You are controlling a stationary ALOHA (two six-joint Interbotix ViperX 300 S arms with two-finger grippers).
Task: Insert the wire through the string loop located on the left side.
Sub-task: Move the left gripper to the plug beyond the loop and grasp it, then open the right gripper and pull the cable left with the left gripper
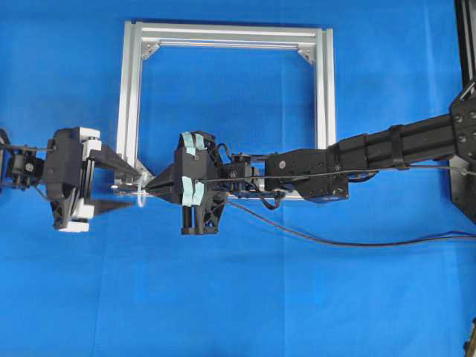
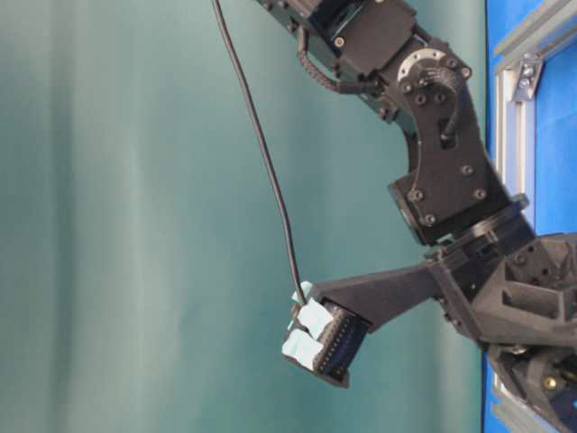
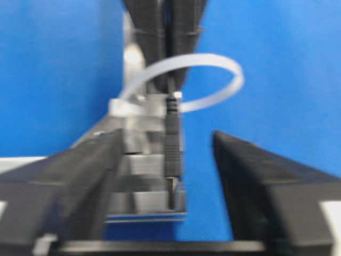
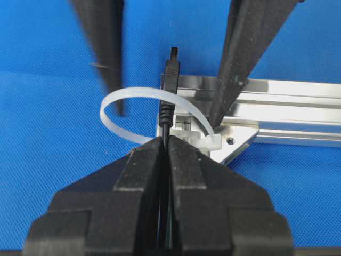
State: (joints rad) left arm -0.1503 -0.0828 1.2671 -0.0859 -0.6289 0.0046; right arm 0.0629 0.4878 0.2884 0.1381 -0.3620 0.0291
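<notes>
The wire (image 1: pixel 335 242) is a thin black cable ending in a dark plug (image 4: pixel 170 74). My right gripper (image 4: pixel 166 141) is shut on the wire just behind the plug. The plug pokes through the string loop (image 4: pixel 122 98), a white band tied to the silver frame (image 4: pixel 287 106) at its near left corner. In the overhead view the right gripper (image 1: pixel 151 183) points left at the string loop (image 1: pixel 141 198). My left gripper (image 3: pixel 168 133) faces it with its jaws apart on either side of the plug (image 3: pixel 173 144). Blue cloth shows in the gaps, and neither finger (image 3: pixel 90 165) touches the plug.
The silver frame (image 1: pixel 227 33) lies flat on the blue cloth. The wire trails right from the right gripper toward the table's right edge. In the table-level view the wire (image 2: pixel 261 153) hangs down to the taped gripper housing (image 2: pixel 311 334).
</notes>
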